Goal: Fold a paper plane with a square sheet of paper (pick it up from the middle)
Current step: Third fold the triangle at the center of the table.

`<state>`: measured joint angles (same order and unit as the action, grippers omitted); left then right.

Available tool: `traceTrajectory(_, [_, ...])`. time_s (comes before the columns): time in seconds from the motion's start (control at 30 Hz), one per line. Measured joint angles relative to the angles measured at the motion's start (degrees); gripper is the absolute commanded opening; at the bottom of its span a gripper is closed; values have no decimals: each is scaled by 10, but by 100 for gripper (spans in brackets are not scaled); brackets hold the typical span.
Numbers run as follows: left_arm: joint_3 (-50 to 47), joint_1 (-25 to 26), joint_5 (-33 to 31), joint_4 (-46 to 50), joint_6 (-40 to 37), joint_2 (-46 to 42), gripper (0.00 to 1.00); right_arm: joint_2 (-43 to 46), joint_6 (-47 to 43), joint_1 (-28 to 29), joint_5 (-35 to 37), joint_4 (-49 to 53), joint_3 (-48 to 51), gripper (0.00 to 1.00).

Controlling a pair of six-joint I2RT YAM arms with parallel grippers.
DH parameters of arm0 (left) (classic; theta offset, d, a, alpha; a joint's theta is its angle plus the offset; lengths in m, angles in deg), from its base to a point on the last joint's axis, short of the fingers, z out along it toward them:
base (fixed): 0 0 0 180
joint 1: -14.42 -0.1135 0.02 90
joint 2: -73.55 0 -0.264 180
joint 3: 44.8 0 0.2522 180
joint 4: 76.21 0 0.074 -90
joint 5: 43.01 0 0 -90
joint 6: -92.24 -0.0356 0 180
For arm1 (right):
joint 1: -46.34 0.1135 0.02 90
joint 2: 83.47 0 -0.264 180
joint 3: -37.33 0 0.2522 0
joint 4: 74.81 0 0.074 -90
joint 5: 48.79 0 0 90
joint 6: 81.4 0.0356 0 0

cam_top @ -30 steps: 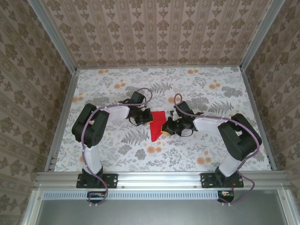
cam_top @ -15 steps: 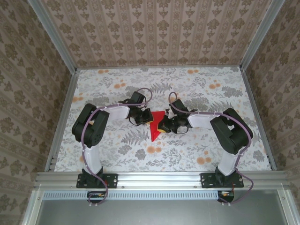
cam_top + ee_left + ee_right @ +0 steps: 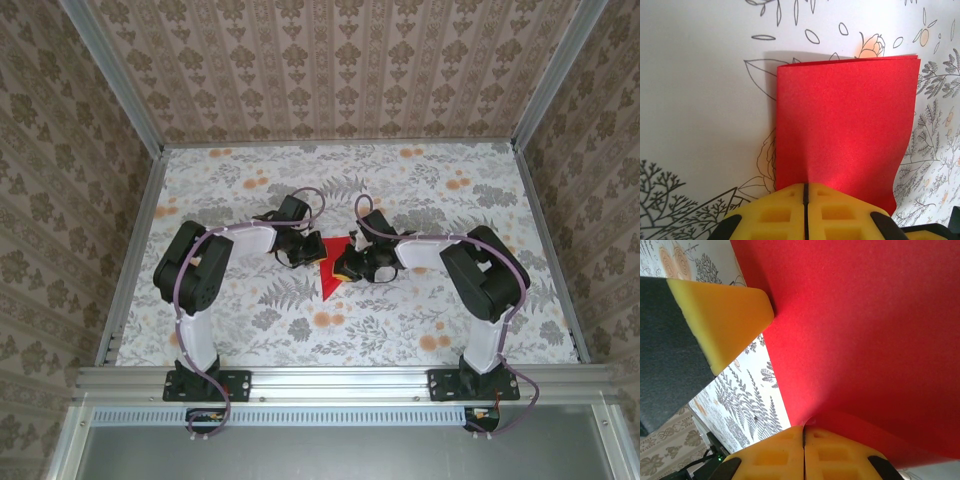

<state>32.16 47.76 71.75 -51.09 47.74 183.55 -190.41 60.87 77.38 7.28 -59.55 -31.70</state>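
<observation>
Clamping red paper [image 3: 329, 272]: left pincer [image 3: 805, 187], right pincer [image 3: 804, 430]

L arm [image 3: 190, 275] & R arm [image 3: 482, 280]: blk joints, white links, purple cables [image 3: 300, 191], yellow foam gripper pads [image 3: 837, 212].

There's the red paper [image 3: 326, 276], right in the middle of the flowered table [image 3: 230, 180], showing from above as a slim triangle with its tip aimed at the near edge. It's bright, matte and plain, not a mark on it. Up close from the left wrist, the red paper [image 3: 845, 125] looks like an upright rectangle folded double, two thin layers peeking at the far edge, the right side a little wavy, a soft shadow beside it. The left gripper [image 3: 805, 187] pinches its near edge, jaws tight together. From the right wrist the red paper [image 3: 865, 330] spreads wide and smooth, and the right gripper [image 3: 804, 430] clamps another edge, which curls slightly there.
</observation>
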Motion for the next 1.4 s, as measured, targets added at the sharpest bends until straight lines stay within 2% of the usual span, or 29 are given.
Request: traceTrajectory(1.4, [1, 0, 1, 1, 0, 0, 8, -31, -54, 9, -12, 35, -41, 8])
